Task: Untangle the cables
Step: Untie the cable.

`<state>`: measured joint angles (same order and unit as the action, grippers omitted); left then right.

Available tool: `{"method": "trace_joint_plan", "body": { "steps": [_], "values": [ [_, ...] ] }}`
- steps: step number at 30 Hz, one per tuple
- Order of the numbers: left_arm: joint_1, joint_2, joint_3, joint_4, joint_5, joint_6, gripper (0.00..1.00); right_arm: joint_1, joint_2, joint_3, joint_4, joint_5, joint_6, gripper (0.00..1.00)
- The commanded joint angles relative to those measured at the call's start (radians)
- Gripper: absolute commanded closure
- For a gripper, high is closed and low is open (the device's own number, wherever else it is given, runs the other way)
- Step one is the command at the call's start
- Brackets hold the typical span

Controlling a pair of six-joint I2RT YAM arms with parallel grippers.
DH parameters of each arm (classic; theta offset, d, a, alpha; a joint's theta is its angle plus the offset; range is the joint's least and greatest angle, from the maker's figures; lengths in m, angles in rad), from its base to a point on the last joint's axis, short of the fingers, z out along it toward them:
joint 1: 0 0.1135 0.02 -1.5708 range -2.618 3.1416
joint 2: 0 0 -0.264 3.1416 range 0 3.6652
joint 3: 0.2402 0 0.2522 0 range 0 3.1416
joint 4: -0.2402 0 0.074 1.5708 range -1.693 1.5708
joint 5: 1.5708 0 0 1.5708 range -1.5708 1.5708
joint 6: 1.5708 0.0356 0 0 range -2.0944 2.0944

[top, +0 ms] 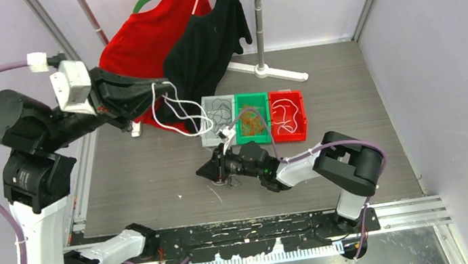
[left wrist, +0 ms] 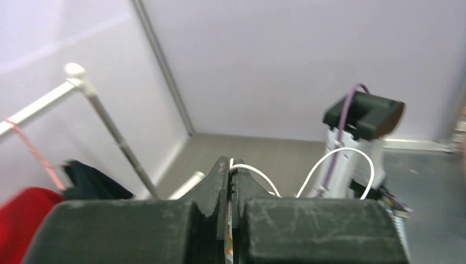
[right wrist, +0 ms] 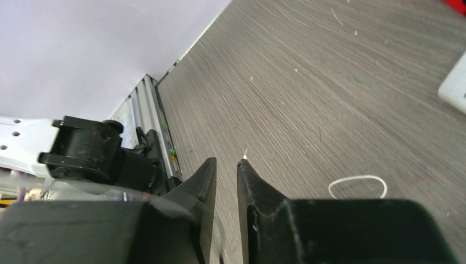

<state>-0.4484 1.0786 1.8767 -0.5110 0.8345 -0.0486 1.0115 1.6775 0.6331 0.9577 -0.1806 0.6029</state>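
L gripper (left wrist: 229,165), upper left of top view, was clamped on thin white cable (left wrist: 342,149) trailing toward grey plastic bin (top: 218,97). R gripper (right wrist: 226,163) barely open, empty, low at centre. Lifting higher wouldn't drag the bin.

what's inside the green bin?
Only an orange-brown cable bunch shows in the green bin, covering much of its floor. Anything under the bunch is hidden.
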Motion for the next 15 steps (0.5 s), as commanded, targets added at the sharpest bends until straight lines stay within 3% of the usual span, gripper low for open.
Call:
{"method": "trace_joint_plan", "body": {
  "steps": [1, 11, 15],
  "values": [
    [0.006, -0.004, 0.071, 0.202, -0.152, 0.102, 1.00, -0.001, 0.048, -0.010, 0.121, 0.037, 0.059, 0.72],
    [0.005, 0.035, 0.173, 0.322, -0.234, 0.241, 1.00, 0.002, 0.087, -0.012, 0.116, 0.078, 0.054, 0.69],
    [0.005, 0.041, 0.203, 0.232, -0.198, 0.248, 1.00, 0.001, 0.013, -0.003, 0.063, 0.091, 0.006, 0.54]
  ]
}}
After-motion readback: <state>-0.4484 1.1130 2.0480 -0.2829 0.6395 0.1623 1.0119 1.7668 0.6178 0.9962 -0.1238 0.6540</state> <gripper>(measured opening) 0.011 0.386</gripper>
